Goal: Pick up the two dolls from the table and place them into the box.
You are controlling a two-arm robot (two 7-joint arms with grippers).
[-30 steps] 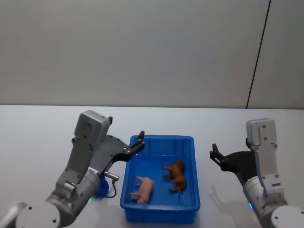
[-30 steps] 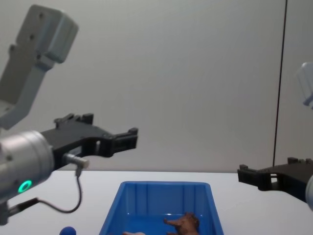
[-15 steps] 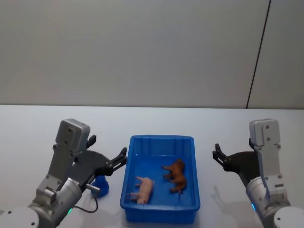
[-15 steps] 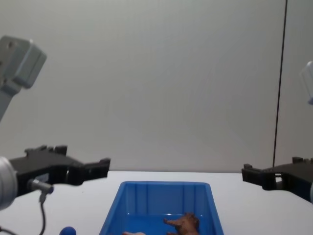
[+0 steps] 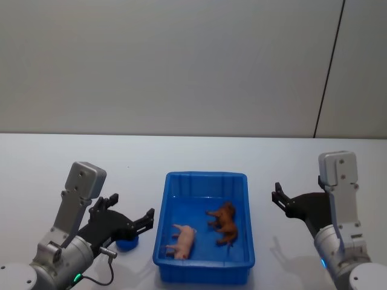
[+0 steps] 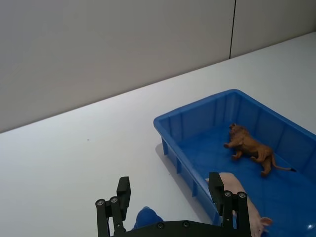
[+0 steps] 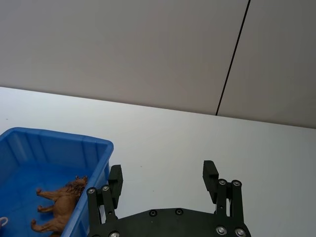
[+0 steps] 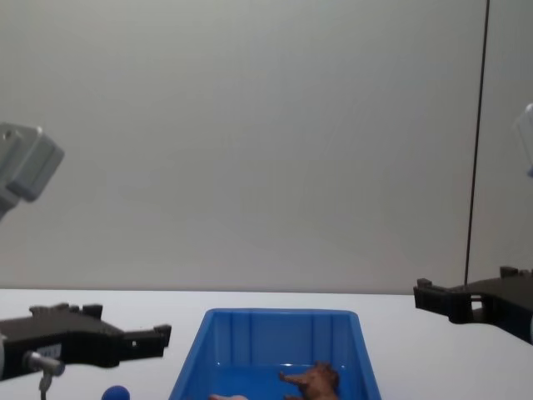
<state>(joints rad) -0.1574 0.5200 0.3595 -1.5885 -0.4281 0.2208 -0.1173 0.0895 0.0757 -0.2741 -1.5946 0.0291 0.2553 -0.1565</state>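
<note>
Nearest to me, the left end effector [image 5: 130, 209] has dropped and pulled back over the last second. It was hanging over the left rim of the box [image 5: 204, 176], and now it sits low at about 8 o'clock from it, clear of the plastic, jaws spread wide with nothing between them. Just under it a small blue object [image 5: 127, 243] rests on the bench [image 5: 54, 166], with a knobbed top and a wider base, and no part of my job. Moving outward, the box is a rectangular bright blue plastic bin with sloping walls, ribs on the far wall and a thick rim; its floor looks glossy. Inside, the pink doll [image 5: 182, 240] lies on its side toward 8 o'clock of the floor, pale, smooth and stubby. The brown doll [image 5: 225, 223] lies a little beyond it toward 3 o'clock, also on its side, with a shaggy mane, thin legs and a tail, moulded hard plastic by the look. The 2 are apart, not touching. At 3 o'clock from the box the right end effector [image 5: 279, 193] has barely shifted, held off the bench, jaws open and empty. Beyond, the bench runs plain matt white up to a grey wall. With both dolls in the box and the left arm retreating, I judge the task finished bar parking the arms.
</note>
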